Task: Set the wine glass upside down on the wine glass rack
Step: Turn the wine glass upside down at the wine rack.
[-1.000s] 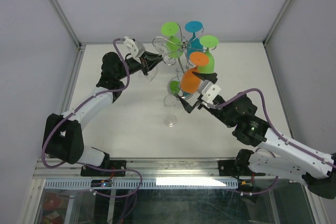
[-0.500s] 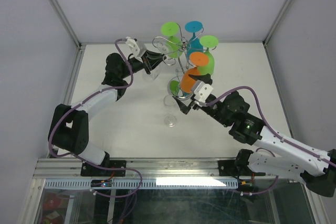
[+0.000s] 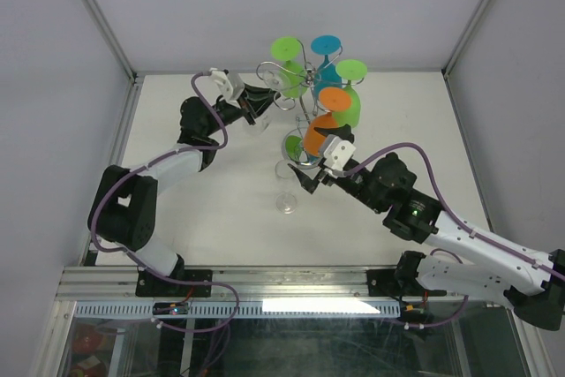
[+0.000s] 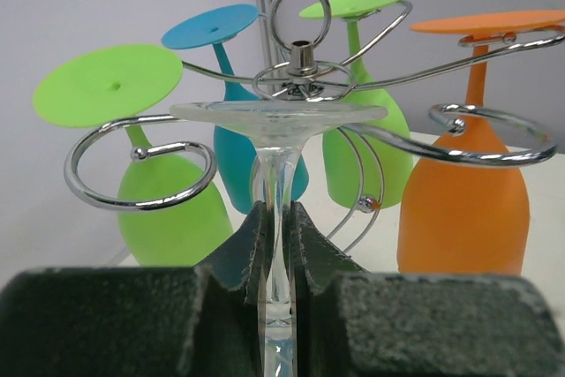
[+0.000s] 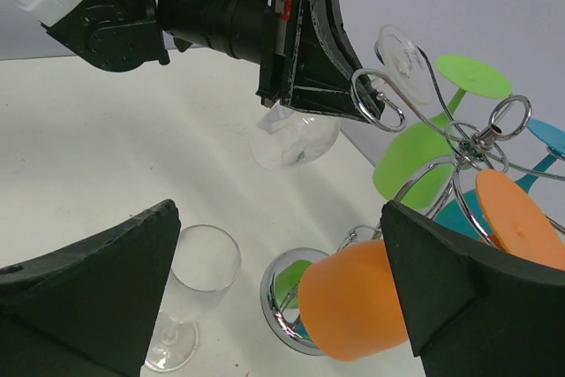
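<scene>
**Inverted glass carried up to the rack arms**

Since a second ago, the left arm has been moved only slightly, and the left gripper [image 3: 257,103] still sits just beside the wine glass rack [image 3: 296,86]. The right arm has also been drawn slightly leftward, and the right gripper [image 3: 314,179] is held high, facing sideways toward the rack's base. Its fingers are spread wide, with nothing seen to be gripped. An orange glass [image 5: 353,306] lies between them in the right wrist view, and contact cannot be judged.

The wine glass [image 4: 279,116] is held upside down, with the foot uppermost and the bowl hanging below. The left fingers [image 4: 240,249] are pressed together on its stem. The foot is raised to about the level of the curled scroll arms [image 4: 141,174] and sits close in front of the central post. It is not yet seen to be hooked on any arm.

The approach is therefore judged nearly complete. What is left is for the stem to be slid into a free scroll and the glass released.

A second clear glass [image 3: 287,202] stands upright on the table, untouched.
</scene>
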You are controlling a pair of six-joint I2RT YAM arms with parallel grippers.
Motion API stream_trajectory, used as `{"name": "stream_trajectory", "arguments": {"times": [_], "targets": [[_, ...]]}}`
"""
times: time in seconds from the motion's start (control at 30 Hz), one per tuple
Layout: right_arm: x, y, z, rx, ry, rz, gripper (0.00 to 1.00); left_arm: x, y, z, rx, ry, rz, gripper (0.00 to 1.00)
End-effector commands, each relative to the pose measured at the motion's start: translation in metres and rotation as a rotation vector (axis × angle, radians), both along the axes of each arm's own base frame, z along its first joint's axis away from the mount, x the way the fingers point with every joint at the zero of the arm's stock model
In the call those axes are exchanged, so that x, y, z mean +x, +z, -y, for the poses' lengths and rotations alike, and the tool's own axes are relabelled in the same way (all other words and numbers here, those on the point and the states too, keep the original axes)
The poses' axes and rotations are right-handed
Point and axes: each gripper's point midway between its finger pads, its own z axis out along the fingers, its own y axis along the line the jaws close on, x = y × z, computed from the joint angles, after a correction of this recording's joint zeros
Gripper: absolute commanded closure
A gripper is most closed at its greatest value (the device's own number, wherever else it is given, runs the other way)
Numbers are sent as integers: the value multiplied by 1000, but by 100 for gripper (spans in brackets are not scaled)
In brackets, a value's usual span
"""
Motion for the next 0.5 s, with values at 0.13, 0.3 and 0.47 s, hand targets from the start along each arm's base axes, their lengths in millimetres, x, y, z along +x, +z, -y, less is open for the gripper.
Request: {"name": "stream_trajectory", "arguments": {"times": [0.13, 0.3, 0.47], "targets": [[-5, 29, 0, 83, 23, 9, 1, 0, 30, 6, -60, -39, 186, 100], [-6, 26, 1, 80, 22, -3, 1, 5, 31, 8, -112, -51, 216, 100], [-7, 24, 3, 75, 20, -3, 0, 5, 34, 8, -159, -56, 263, 100]]}}
